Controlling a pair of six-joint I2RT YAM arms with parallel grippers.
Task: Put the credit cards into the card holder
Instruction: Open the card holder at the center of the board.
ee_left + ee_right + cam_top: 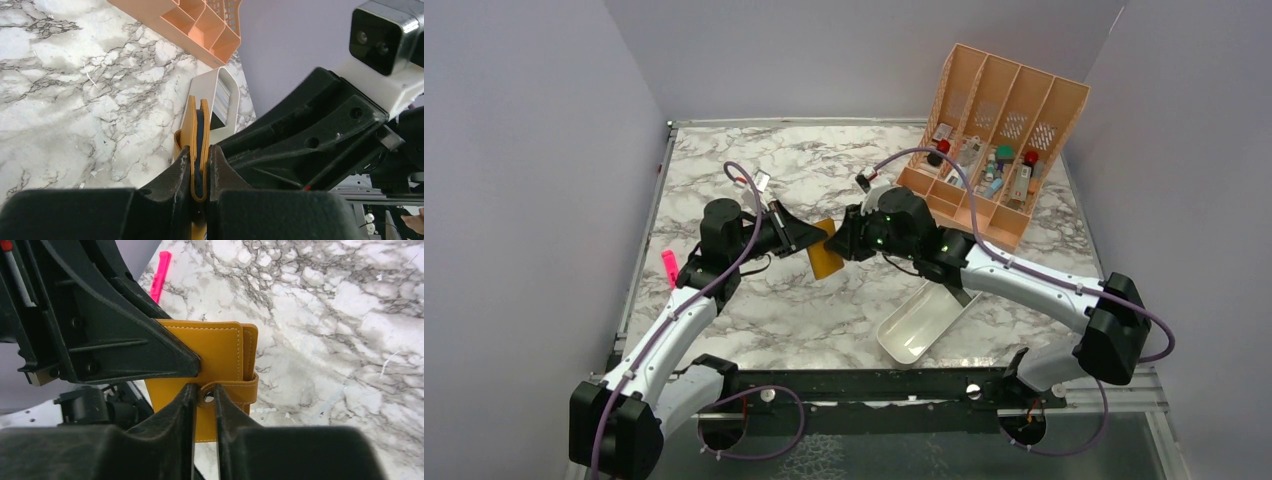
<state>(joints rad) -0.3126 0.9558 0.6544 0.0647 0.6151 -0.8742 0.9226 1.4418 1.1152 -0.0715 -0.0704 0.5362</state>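
Both arms meet over the middle of the marble surface [774, 310], with the wallet [826, 262] held between them, clear of the stone and hanging tilted with its lower corner towards the near edge. It is mustard-orange and folded, with pale stitching along its border.

The left hand [816, 237] comes in from the left and pinches the wallet. In its wrist view the two black fingers [177, 172] are pressed onto the outer leaves with only the wallet's thickness between them, and a dark blue lining shows in the narrow gap between the leaves.

The right hand [842, 243] comes in from the right. Its wrist view shows a strap [245, 390] wrapped round the wallet's edge, ending in a tab with a small round snap. The right fingers [182, 410] are on either side of that tab, closing but not yet pinching it.

The white tray [919, 322] lies on the surface under the right forearm, near the front edge and well apart from the wallet. In the left wrist view pale grey bands show inside it, but I cannot tell what they are. The peach organiser [999, 110] stands at the far right corner with small items in its lower compartments. A pink marker [669, 268] lies by the left rim, beside the left arm.
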